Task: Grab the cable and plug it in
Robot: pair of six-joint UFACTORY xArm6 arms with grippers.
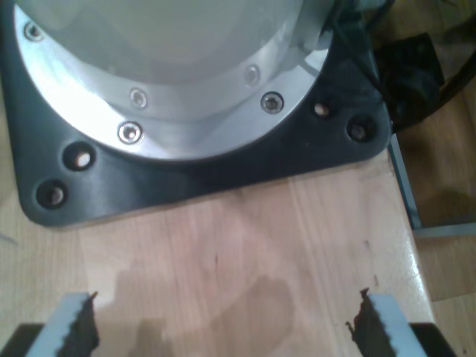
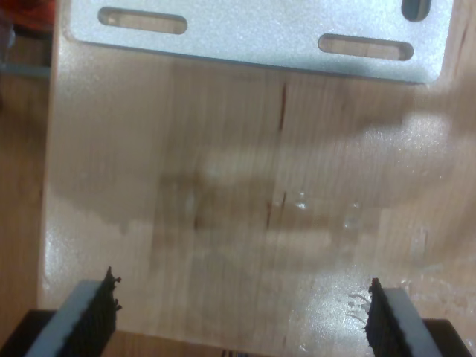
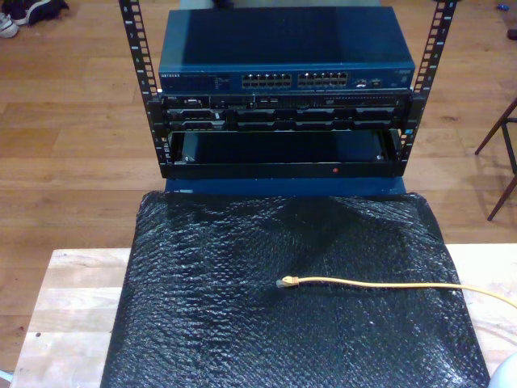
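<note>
A pale wooden table [image 3: 73, 299] with butcher-block seams spans the near part of the exterior view, and most of it lies under a wide sheet of black bubble wrap [image 3: 242, 323], glossy and dimpled. Beyond the sheet's far edge stands a black perforated steel rack [image 3: 137, 89] holding a flat blue network switch [image 3: 283, 48] with a row of small square ports along its face. The cable [image 3: 380, 284], thin and yellow-orange, lies on the bubble wrap, running in from the exterior view's right edge to a small clear-tipped plug [image 3: 283, 283] near the sheet's middle. My first gripper [image 1: 227, 327] hangs over bare, smooth wood with its serrated jaws spread wide and nothing between them, facing a round polished metal flange [image 1: 171, 111] bolted onto a dark square base plate [image 1: 216, 175]. My second gripper [image 2: 242, 316] likewise has its jaws wide apart and empty above glossy wood, with a grey slotted metal plate [image 2: 260, 33] just beyond.
</note>
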